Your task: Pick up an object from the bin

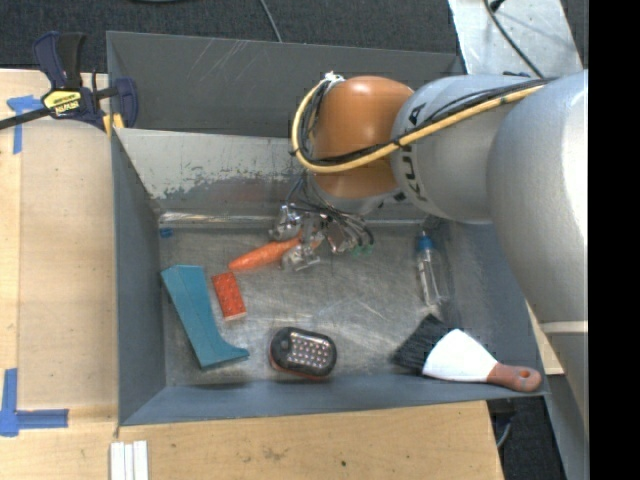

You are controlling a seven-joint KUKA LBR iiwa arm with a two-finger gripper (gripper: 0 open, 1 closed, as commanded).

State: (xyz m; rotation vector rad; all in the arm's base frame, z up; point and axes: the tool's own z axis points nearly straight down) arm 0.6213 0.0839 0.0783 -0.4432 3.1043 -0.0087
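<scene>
My gripper [308,236] sits low in the middle of the bin, below the arm's orange dome. Its metal parts meet the right, thicker end of an orange carrot-shaped thing [260,257], which lies slanting down to the left on the bin floor. Whether the carrot is gripped is hidden by the gripper's body. A small orange-red block [229,295] lies just below the carrot's tip. Beside it to the left lies a long teal block [200,314].
A black oval brush head with pale dots [302,352] lies near the front wall. A black-bristled white brush with a reddish handle [460,358] lies at the front right. A clear pen-like tube with a blue cap [428,268] lies at the right. The arm covers the bin's upper right.
</scene>
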